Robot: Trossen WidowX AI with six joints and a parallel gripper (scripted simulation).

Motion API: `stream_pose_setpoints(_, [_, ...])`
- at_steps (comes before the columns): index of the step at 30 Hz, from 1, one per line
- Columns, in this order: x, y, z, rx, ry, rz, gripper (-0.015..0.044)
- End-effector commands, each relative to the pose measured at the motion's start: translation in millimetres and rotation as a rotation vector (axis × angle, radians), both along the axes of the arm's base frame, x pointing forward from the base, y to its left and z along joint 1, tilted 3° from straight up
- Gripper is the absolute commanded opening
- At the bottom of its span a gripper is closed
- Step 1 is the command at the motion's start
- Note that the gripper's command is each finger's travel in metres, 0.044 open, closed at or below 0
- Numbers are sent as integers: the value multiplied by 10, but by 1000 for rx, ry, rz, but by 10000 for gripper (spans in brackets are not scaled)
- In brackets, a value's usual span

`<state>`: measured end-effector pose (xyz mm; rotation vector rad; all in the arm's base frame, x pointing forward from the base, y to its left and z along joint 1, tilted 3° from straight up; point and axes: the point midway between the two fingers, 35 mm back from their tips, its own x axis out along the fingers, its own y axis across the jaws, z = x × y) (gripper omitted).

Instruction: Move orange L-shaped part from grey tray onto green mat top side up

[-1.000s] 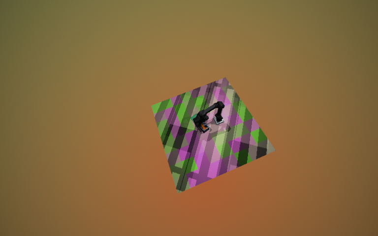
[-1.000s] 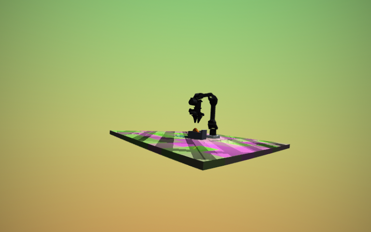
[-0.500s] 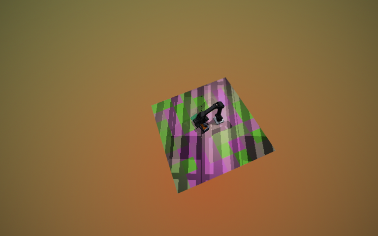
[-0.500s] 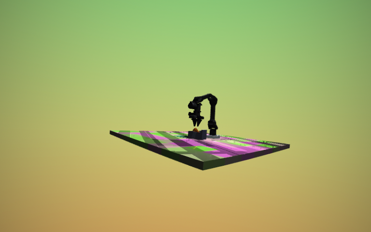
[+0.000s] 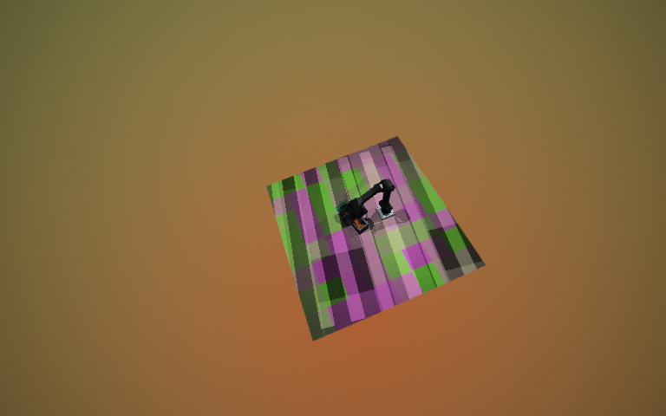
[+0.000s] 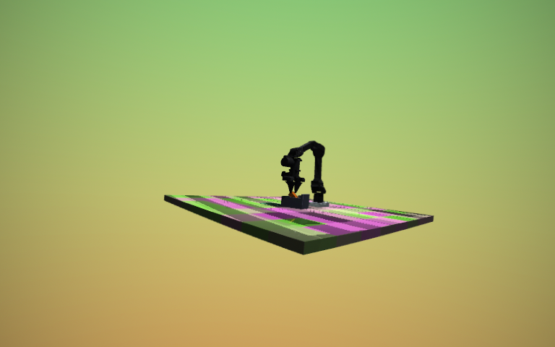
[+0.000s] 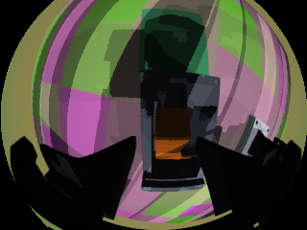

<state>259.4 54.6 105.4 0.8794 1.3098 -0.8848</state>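
The orange part (image 5: 360,224) (image 6: 292,194) (image 7: 172,149) is in the grey tray (image 6: 291,202) (image 7: 208,93). It is tilted, with one end showing above the tray wall in the exterior view. Its L shape cannot be made out, and much of it is in shadow in the wrist view. My gripper (image 6: 293,192) (image 7: 167,142) points down over the tray, open. Its fingertips stand on either side of the part in the wrist view and close to its raised end in the exterior view; contact cannot be told. The green mat (image 5: 342,205) (image 7: 200,62) lies beside the tray, partly in shadow.
The arm's pale base plate (image 5: 385,212) (image 7: 259,126) stands beside the tray. A higher block (image 6: 305,199) rises at one end of the tray. The table top (image 5: 338,240) has a patchwork of green, pink and dark patches. The arm hides part of the mat in the top view.
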Motion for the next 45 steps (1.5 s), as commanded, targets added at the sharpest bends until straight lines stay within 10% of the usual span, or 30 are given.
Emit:
stream_pose_setpoints(1, [-3,-9,-95,-4,8,0,280])
stream_pose_setpoints(14, [-7,-18,-231,-5,9,0,280])
stream_pose_setpoints(32, [-4,-12,-197,-1,3,-4,3])
stream_pose_setpoints(45, [-8,-9,-100,-2,6,-2,0])
